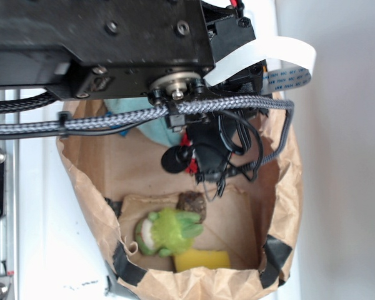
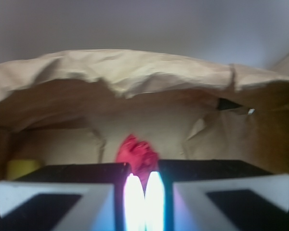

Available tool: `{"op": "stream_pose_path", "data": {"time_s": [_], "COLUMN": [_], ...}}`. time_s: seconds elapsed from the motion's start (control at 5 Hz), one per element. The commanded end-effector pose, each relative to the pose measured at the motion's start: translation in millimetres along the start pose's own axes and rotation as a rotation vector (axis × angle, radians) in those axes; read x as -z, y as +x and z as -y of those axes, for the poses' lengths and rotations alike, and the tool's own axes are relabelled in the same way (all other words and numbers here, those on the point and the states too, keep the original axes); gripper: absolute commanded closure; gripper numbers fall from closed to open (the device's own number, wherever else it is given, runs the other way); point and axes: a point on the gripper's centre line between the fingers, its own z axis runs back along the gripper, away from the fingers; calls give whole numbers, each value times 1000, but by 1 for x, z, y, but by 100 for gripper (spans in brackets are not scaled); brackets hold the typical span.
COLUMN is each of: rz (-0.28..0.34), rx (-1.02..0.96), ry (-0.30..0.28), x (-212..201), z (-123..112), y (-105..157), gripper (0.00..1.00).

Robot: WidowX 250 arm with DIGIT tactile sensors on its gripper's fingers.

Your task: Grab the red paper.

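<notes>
paper: the red paper shows in the middle of the wrist view, a wrinkly wad just above the gripper, straight ahead of the tips.
bag: it lies inside the brown paper bag, on the floor near the middle; in the exterior view i see only a small red spot at frame center, under the arm.
jaws: the two pale fingertips stand pressed almost together, with only a thin dark line between; nothing is pinched.
axis: the wad is roughly round, no clear long side.
others: green plush toy and yellow block lie at the lower center, apart.
next move: i judge the jaws must spread first, then go forward.
</notes>
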Motion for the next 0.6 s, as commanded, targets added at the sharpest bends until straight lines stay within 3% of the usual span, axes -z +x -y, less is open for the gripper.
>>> {"op": "stream_pose_path", "data": {"time_s": [0.0, 0.4], "rz": [48, 28], "rx": [15, 47], "ry": [31, 38], "x": [12, 26], "z": [1, 13], "y": [-1, -11], "gripper": [0, 0]}}
